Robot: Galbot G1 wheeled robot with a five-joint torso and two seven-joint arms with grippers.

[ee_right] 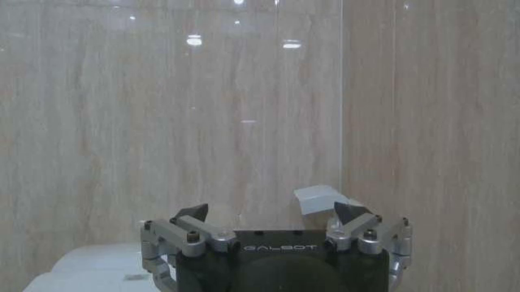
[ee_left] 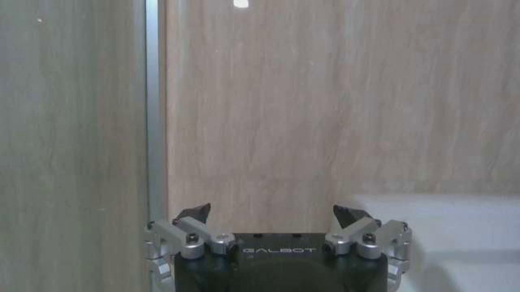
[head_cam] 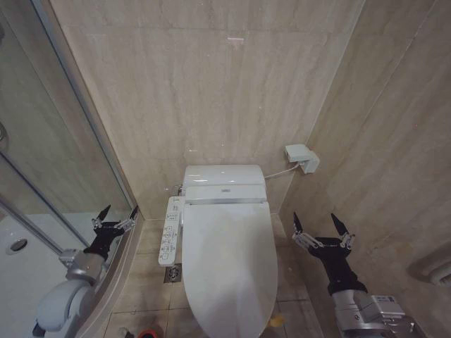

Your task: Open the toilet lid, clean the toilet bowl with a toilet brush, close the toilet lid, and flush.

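The toilet lid [head_cam: 229, 260] lies shut over the seat, a small yellow tag [head_cam: 277, 320] at its near rim. It hides the toilet bowl, and the toilet brush is out of view. My left gripper [head_cam: 118, 215] hangs open and empty to the left of the toilet, close to the glass shower door. On the other side, my right gripper [head_cam: 322, 224] is open too, level with the lid's hinge end and apart from it. In the wrist views, the left gripper [ee_left: 272, 214] and the right gripper [ee_right: 272, 213] both face the back wall with spread fingers.
A white control panel [head_cam: 170, 229] runs along the toilet's left side, with a floor drain [head_cam: 173, 273] below it. A red holder cup [head_cam: 146, 333] stands at the bottom edge. A white wall box [head_cam: 301, 156] with a cable sits behind the toilet on the right. The side wall stands close on the right.
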